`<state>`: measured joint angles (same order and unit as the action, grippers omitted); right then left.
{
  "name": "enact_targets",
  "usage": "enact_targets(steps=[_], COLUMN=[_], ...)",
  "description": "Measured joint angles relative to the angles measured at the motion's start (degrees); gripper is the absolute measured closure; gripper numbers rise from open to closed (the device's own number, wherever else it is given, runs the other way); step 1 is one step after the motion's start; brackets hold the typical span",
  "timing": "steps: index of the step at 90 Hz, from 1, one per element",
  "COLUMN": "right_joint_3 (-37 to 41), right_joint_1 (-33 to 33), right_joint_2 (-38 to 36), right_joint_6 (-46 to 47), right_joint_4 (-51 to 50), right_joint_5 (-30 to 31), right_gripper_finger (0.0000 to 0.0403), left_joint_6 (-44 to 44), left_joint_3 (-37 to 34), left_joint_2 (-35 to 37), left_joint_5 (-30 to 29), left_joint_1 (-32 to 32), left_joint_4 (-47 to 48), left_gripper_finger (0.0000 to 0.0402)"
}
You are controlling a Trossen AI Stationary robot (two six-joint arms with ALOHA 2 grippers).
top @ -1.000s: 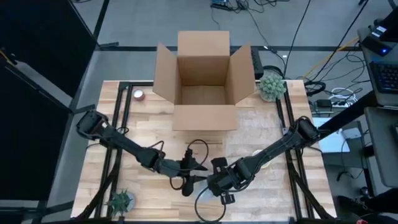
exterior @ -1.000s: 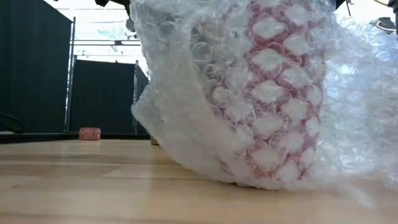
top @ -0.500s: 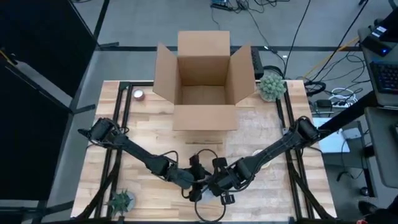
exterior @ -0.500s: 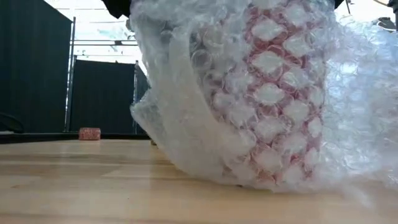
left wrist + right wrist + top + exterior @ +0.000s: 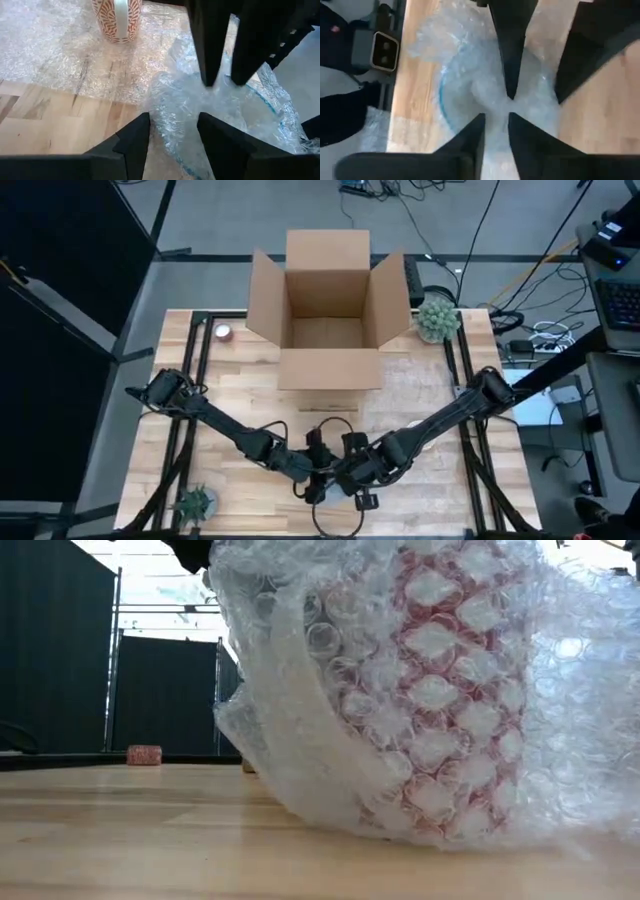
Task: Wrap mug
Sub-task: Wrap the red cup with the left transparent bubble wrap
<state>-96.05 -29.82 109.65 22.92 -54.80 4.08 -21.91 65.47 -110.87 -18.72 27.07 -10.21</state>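
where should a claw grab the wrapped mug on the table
Likely from above, across the bubble wrap bunched over the mug. The mug stands upright, and the loose flap on one side would slip; pinching the gathered top would keep the wrap closed.

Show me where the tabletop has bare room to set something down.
Bare wood lies between the small potted plant and the open cardboard box, and right of the box. The front centre is crowded: both grippers meet over the bubble-wrapped mug.

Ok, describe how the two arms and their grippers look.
Both arms are dark, slim and jointed, with black cables looping near the wrists. The left gripper and the right gripper each end in two flat, tapering black fingers with no markings visible.
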Motion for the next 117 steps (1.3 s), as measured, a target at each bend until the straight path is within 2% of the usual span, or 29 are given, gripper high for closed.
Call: enact_targets(steps=[11,23,32,56,77,90,117], right_joint_3=[-3.8,-4.2,-2.4,-0.7,-0.9,-0.7,-0.1], right_joint_1=[0.1,0.1,0.2,0.2,-0.4,-0.5,-0.6], right_joint_2=[0.0,0.1,1.3,8.6,12.6,11.8,3.7], right_joint_6=[0.0,-0.3,-1.6,-0.4,0.2,-0.5,-1.3], right_joint_4=[-6.1,-1.4,2.2,4.7,5.2,5.1,3.2], right_joint_5=[0.1,4.2,6.3,6.2,5.9,5.5,4.0], right_gripper_finger=[0.0285,0.0278,0.0286,0.0318,0.0323,0.0323,0.0323], left_joint_6=[0.0,0.2,0.2,-0.1,0.8,0.7,0.2], left_joint_3=[0.0,-0.1,-0.1,-0.1,-0.1,-0.1,-0.2], left_joint_2=[0.0,0.0,0.0,0.0,0.0,0.0,0.0], left_joint_5=[0.0,0.0,0.1,0.5,0.6,0.6,0.8], left_joint_1=[0.0,0.0,0.0,-0.1,0.0,0.0,0.1], left_joint_4=[0.0,0.0,0.0,-0.1,-0.4,-0.4,-0.1], left_gripper_finger=[0.024,0.024,0.024,0.024,0.024,0.024,0.024])
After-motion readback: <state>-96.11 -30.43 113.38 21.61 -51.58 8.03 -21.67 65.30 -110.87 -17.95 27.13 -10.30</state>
